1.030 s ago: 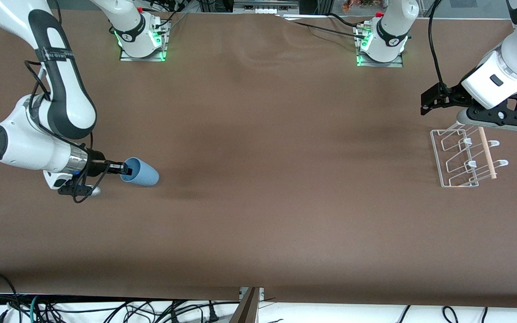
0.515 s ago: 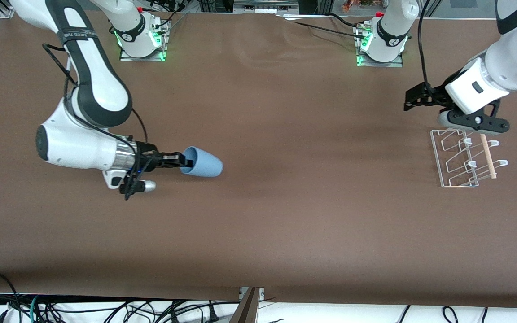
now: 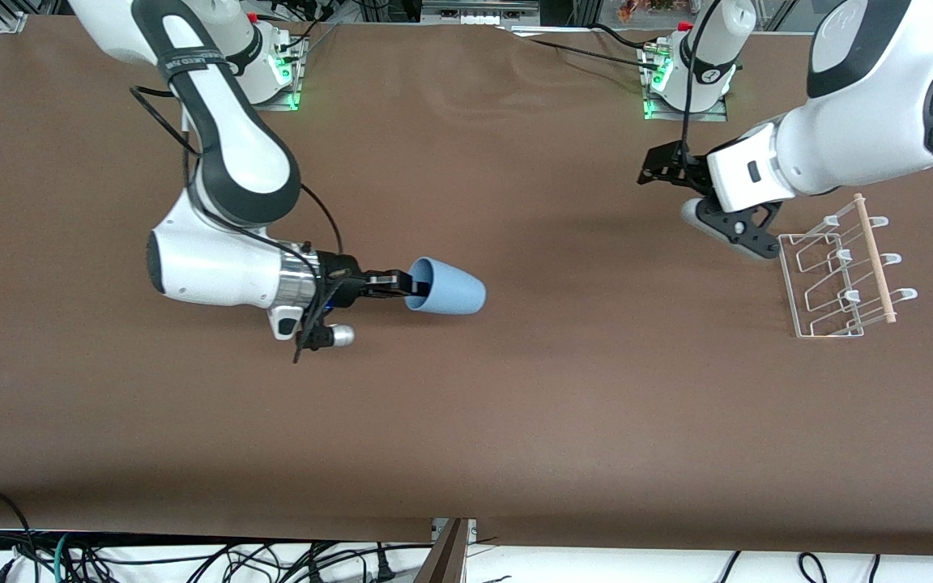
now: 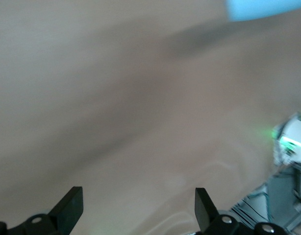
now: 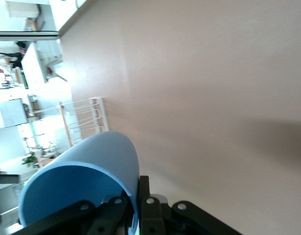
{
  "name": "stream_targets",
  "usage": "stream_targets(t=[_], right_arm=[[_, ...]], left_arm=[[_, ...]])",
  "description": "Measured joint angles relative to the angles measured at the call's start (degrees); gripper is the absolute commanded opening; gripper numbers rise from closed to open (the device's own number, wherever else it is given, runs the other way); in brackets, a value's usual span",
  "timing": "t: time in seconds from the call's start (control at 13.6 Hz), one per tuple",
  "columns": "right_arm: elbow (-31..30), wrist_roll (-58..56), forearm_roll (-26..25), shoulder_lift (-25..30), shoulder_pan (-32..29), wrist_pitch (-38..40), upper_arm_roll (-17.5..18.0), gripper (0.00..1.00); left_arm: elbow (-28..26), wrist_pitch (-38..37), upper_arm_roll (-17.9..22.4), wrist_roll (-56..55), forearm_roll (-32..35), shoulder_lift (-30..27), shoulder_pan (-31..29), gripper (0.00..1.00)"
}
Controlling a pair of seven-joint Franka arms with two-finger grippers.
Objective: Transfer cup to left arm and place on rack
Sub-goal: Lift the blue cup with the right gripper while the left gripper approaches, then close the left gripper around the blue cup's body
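Front view | cup [image 3: 446, 295] horizontal | base toward rack [image 3: 835, 275]

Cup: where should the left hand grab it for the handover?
Likely the closed tapered end of the cup, approached from the rack's end. It lies sideways in the air, the right hand pinches its rim, and the base points toward the open left hand.

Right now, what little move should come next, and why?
Probably the right pincer carries the blue cup a bit more toward the left arm's end of the table. It is shut on the cup's rim, while the left pincer, open, is still apart from it, near the rack.
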State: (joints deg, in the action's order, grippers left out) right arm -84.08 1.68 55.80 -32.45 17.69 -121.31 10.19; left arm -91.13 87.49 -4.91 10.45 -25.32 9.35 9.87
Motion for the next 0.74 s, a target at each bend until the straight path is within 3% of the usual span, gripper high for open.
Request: stream_targets(t=[0.52, 0.74], right_arm=[[1.1, 0.1, 8.7, -0.8, 4.5, -0.9, 0.3, 0.00], [1.1, 0.1, 9.3, -0.8, 4.6, -0.8, 0.3, 0.00]], left_arm=[[0.3, 8.1, -0.1, 27.3, -3.2, 2.2, 4.8, 1.00], [0.3, 14.1, -0.1, 38.4, -3.2, 3.4, 5.7, 1.00]])
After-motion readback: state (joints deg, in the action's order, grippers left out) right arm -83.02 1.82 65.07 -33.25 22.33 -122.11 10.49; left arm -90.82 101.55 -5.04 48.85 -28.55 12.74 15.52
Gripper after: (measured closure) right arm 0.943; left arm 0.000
